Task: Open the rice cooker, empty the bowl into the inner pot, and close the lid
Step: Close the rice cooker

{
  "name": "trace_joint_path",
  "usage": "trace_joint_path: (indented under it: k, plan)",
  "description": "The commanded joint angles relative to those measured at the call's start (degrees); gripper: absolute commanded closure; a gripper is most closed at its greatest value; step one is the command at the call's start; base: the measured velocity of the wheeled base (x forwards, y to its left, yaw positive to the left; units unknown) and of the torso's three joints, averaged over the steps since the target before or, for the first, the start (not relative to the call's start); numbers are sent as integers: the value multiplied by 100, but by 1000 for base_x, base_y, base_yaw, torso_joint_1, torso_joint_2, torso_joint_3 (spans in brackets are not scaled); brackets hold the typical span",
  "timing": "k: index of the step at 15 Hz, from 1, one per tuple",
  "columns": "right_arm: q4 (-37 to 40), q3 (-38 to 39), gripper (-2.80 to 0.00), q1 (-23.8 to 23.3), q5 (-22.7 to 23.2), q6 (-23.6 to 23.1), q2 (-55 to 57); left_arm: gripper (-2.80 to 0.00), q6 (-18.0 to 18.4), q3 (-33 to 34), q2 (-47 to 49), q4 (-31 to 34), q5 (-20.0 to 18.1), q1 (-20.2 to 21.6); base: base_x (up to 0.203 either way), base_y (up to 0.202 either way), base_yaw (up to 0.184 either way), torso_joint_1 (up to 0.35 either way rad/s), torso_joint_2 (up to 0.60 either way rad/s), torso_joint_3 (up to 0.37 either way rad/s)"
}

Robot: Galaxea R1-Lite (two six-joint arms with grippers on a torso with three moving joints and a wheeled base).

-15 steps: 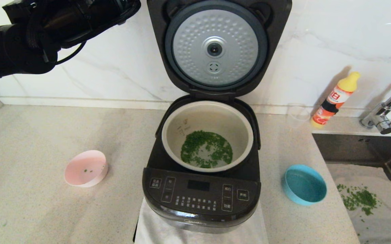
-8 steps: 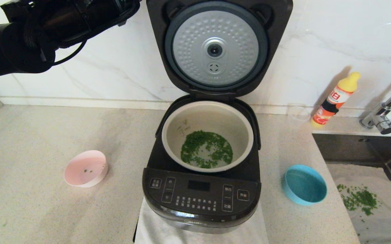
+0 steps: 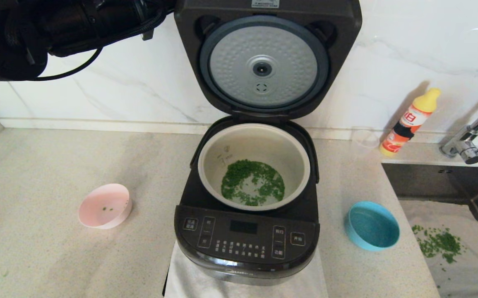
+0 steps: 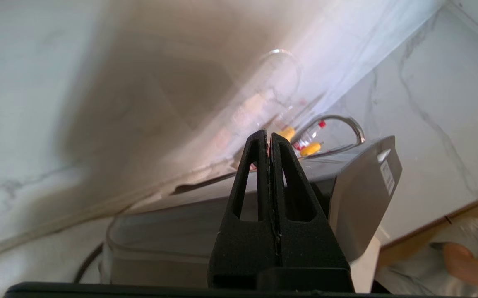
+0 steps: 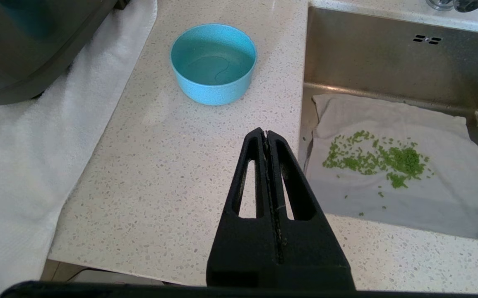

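L gripper (image 4: pixel 269 138) – black fingers pressed flat together, nothing between them. Sits high behind the top edge of the raised glossy black hinged lid (image 3: pixel 263 62), tips at or just past its back face; contact not certain. L arm enters from upper left in head view.

R gripper (image 5: pixel 267 134) – fingers likewise closed, empty, parked low over the speckled beige counter (image 5: pixel 160 165), near the round light-blue bowl (image 5: pixel 213 62), which is empty.

Large glossy black rice cooker (image 3: pixel 245 244) stands centre on a white towel (image 3: pixel 189 277), lid tilted up, dimpled silver underside facing the camera. Round pale grey-beige inner pot (image 3: pixel 296 157) seated in body, chopped green bits (image 3: pixel 252 182) on its floor. Small round pink bowl (image 3: pixel 105 205) on counter, well to the cooker's left – only a few green specks left in it.

Judgement: open + empty steps done; closing step in hand. Next: L gripper pushes lid forward & down from behind till latch catches. Risk – tips slip off the smooth top edge.
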Motion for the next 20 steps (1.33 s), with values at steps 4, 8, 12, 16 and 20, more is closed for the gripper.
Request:
trace_joint_path:
  k: [4, 8, 12, 16, 20]
  plan:
    - [1, 0, 0, 2, 2, -1, -1, 0, -7, -1, -75, 144, -164, -1, 0, 0, 0, 0, 0, 0]
    - [6, 0, 0, 2, 2, -7, -1, 0, 265, 115, -167, 507, -165, 36, 0, 0, 0, 0, 0, 0]
    - [9, 0, 0, 2, 2, -1, -1, 0, 640, 218, -307, 1075, -173, 43, 0, 0, 0, 0, 0, 0]
    - [0, 0, 0, 2, 2, -10, -1, 0, 670, 218, -379, 1190, -311, 34, 0, 0, 0, 0, 0, 0]
    - [0, 0, 0, 2, 2, -9, -1, 0, 690, 253, -508, 1517, -467, 34, 0, 0, 0, 0, 0, 0]
